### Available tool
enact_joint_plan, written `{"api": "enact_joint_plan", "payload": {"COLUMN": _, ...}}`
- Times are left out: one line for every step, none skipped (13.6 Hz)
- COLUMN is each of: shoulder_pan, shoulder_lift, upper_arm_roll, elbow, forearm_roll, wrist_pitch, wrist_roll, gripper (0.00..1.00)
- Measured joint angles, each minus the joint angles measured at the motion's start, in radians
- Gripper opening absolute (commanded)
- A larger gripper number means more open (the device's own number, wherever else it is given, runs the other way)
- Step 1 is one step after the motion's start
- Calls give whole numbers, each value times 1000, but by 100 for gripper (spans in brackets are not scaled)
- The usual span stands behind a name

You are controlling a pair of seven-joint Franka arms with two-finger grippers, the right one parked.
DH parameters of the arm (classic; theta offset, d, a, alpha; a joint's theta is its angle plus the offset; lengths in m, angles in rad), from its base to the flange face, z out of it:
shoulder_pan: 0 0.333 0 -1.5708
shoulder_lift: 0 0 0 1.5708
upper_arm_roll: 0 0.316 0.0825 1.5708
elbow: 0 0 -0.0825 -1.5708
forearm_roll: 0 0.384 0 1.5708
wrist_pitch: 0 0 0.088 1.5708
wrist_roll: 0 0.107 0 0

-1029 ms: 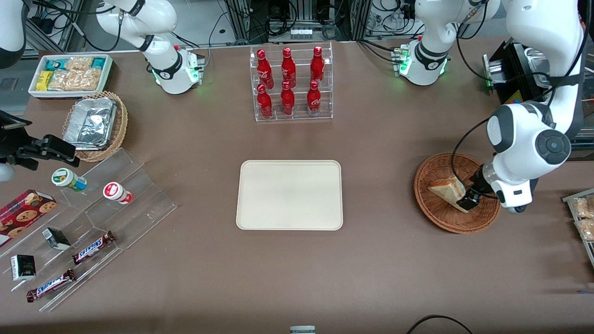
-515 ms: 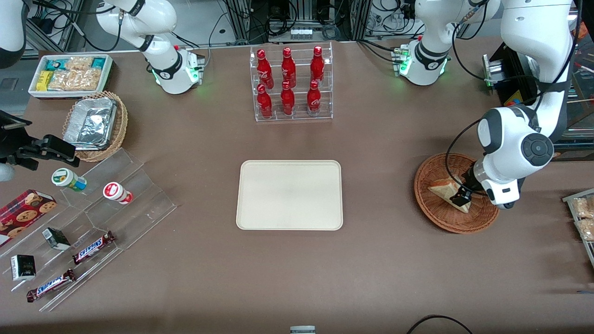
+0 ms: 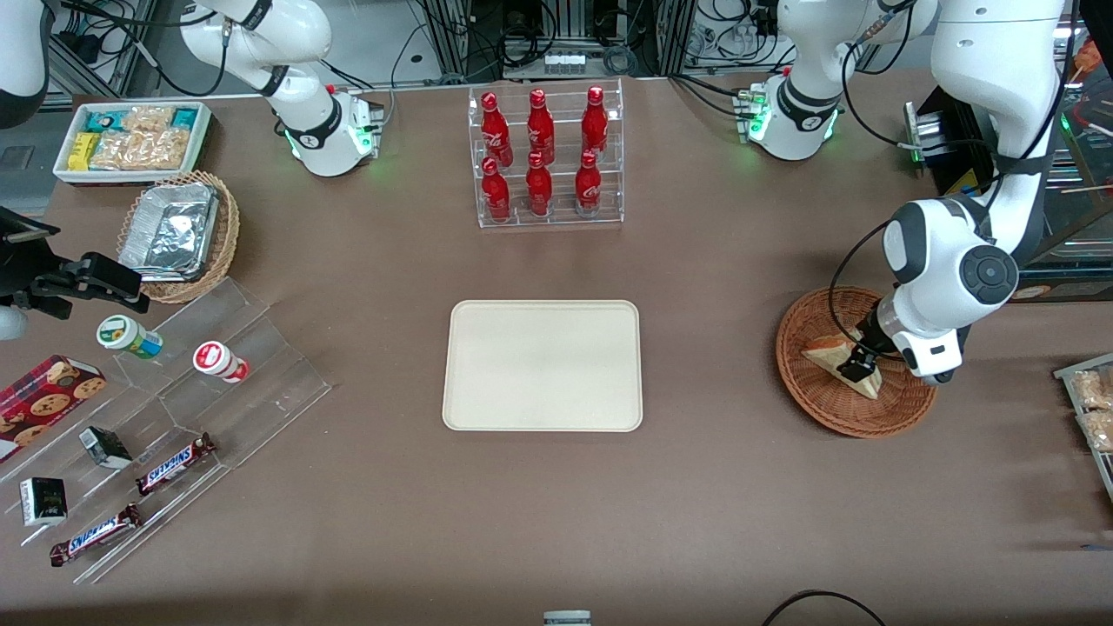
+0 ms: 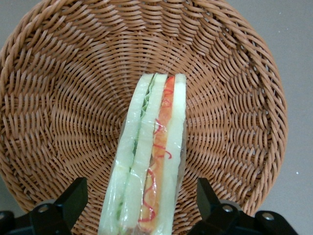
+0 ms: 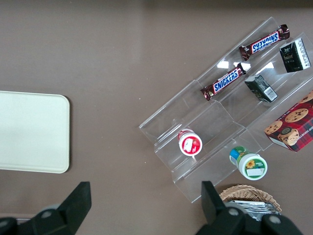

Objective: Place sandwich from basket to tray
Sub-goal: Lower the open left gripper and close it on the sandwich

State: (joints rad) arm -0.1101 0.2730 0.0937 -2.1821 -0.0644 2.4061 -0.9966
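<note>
Sandwich (image 4: 152, 156), a small triangular wedge of pale bread with green and orange-red filling showing along its cut edge, lies in the round reddish-brown woven wicker basket (image 3: 826, 409) directly beneath the claw (image 3: 859, 365), which hangs low over it at the working arm's end of the tabletop (image 3: 739, 522). In the wrist view the claw's two dark fingers (image 4: 73, 198) stand wide apart, one on either side of the wedge, with clear gaps to the bread and nothing gripped. The step in hand looks like the grasp: it would go best if the claw sank until the fingers bracket the bread faces, then closed gently across the layers, since the wedge looks soft and wrapped in thin film and a hard squeeze could crush it or push the filling out. A straight lift clear of the basket rim should come before any sideways travel. The flat cream-beige rectangular tray (image 3: 543, 366) with rounded corners lies well apart from the claw, toward the parked arm's end, with bare tabletop between. A clear rack of red bottles (image 3: 545, 156) stands farther from the front camera than the tray and off the likely path; nothing appears to stand in the way.
</note>
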Motion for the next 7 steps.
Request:
{"api": "enact_joint_plan", "payload": {"shoulder_pan": -7, "shoulder_lift": 0, "upper_arm_roll": -1, "elbow": 0, "forearm_roll": 0, "wrist_pitch": 0, "wrist_roll": -1, "gripper": 52}}
{"api": "enact_joint_plan", "payload": {"shoulder_pan": -17, "shoulder_lift": 1, "upper_arm_roll": -1, "elbow": -2, "forearm_roll": 0, "wrist_pitch": 0, "wrist_roll": -3, "gripper": 39}}
{"api": "enact_joint_plan", "payload": {"shoulder_pan": -24, "shoulder_lift": 3, "upper_arm_roll": -3, "elbow": -3, "forearm_roll": 0, "wrist_pitch": 0, "wrist_roll": -6, "gripper": 29}}
{"api": "enact_joint_plan", "payload": {"shoulder_pan": -29, "shoulder_lift": 5, "upper_arm_roll": -3, "elbow": -4, "forearm_roll": 0, "wrist_pitch": 0, "wrist_roll": -8, "gripper": 20}}
{"api": "enact_joint_plan", "payload": {"shoulder_pan": -29, "shoulder_lift": 5, "upper_arm_roll": -3, "elbow": -3, "forearm_roll": 0, "wrist_pitch": 0, "wrist_roll": -9, "gripper": 16}}
{"api": "enact_joint_plan", "payload": {"shoulder_pan": -29, "shoulder_lift": 5, "upper_arm_roll": -2, "elbow": -3, "forearm_roll": 0, "wrist_pitch": 0, "wrist_roll": -9, "gripper": 13}}
{"api": "enact_joint_plan", "payload": {"shoulder_pan": -29, "shoulder_lift": 5, "upper_arm_roll": -1, "elbow": -4, "forearm_roll": 0, "wrist_pitch": 0, "wrist_roll": -9, "gripper": 13}}
